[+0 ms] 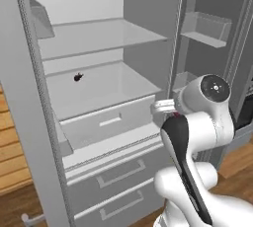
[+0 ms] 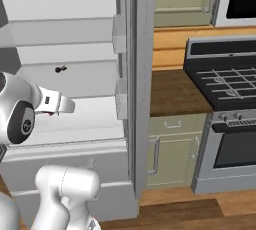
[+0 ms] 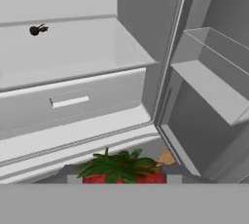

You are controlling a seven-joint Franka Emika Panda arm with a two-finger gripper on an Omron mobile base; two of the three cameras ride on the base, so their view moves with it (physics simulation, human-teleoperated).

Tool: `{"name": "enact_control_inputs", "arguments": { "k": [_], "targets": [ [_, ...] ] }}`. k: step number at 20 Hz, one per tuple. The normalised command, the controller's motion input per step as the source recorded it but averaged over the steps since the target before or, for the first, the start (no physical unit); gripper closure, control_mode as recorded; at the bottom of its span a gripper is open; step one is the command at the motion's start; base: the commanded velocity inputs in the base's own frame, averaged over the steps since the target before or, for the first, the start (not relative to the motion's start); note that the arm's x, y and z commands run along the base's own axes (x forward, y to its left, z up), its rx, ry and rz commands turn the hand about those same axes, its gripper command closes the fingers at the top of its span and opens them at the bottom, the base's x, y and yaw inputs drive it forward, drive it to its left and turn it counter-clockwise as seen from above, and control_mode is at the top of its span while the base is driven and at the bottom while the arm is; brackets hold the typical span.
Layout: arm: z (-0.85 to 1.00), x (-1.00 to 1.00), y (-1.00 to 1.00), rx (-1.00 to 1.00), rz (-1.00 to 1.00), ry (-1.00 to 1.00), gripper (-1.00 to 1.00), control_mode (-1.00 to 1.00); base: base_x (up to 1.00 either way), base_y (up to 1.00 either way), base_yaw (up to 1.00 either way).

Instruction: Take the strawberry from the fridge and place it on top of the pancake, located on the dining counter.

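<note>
The strawberry, red with a green leafy top, sits pinched between my two grey fingertips at the bottom of the hand view. My gripper is shut on it and hangs just outside the open fridge, in front of its lower drawer. From the base views the white hand points toward the fridge's white interior. A small dark blackish item lies on the middle shelf, well away from the gripper. The pancake and the dining counter are out of view.
The right fridge door stands open with shelf bins close to the right of the hand. The left door's edge frames the other side. To the right of the fridge are a wooden countertop over green cabinets and a stove.
</note>
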Motion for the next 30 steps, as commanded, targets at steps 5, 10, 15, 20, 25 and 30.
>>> {"name": "enact_control_inputs", "arguments": {
  "k": [5,10,15,20,25,30],
  "targets": [
    [0.00,0.00,0.00,0.00,0.00,0.00,1.00,1.00,-0.15,0.88,-0.31],
    [0.00,0.00,0.00,0.00,0.00,0.00,1.00,1.00,-0.38,0.84,-0.35],
    [0.00,0.00,0.00,0.00,0.00,0.00,1.00,1.00,-0.19,0.81,-0.27],
    [0.00,0.00,0.00,0.00,0.00,0.00,1.00,1.00,-0.24,-0.11,-0.30],
    [0.00,0.00,0.00,0.00,0.00,0.00,1.00,1.00,-0.79,-0.19,-0.40],
    [0.00,0.00,0.00,0.00,0.00,0.00,1.00,1.00,-0.57,0.09,-0.62]
  ]
}}
